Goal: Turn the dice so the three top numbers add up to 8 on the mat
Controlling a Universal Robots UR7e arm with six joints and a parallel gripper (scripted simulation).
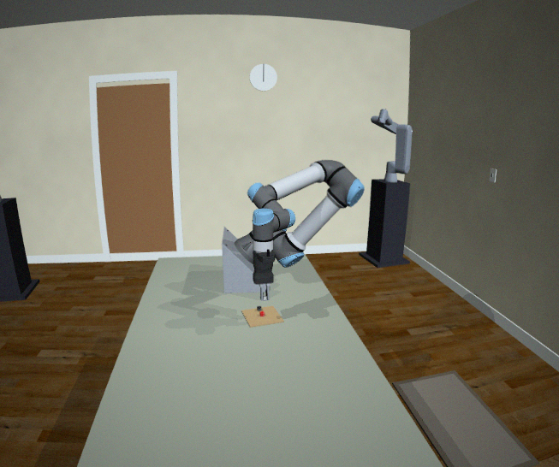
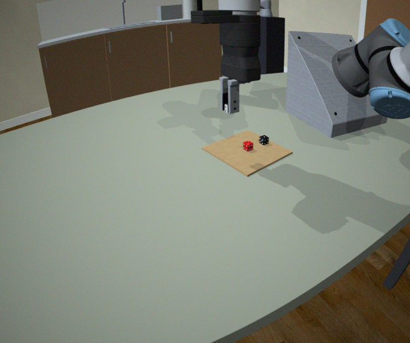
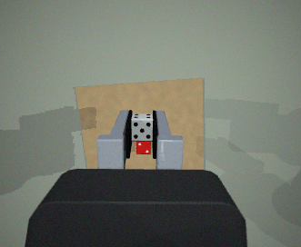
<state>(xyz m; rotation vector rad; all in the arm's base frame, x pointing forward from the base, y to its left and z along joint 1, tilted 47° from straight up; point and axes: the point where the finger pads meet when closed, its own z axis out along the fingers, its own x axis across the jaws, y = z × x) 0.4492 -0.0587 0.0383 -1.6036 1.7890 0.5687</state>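
Observation:
My gripper is shut on the white die and holds it above the table and mat level. In the wrist view the large near face of the white die shows five black pips. The red die sits near the middle of the tan mat; two white pips show in the wrist view, the rest is hidden behind the white die. The black die sits on the mat near its robot-side edge, hidden in the wrist view. The mat lies flat.
The pale green table carries the grey wedge-shaped robot base behind the mat. Shadows of the arm fall across the table and one mat corner. Cabinets stand beyond the table.

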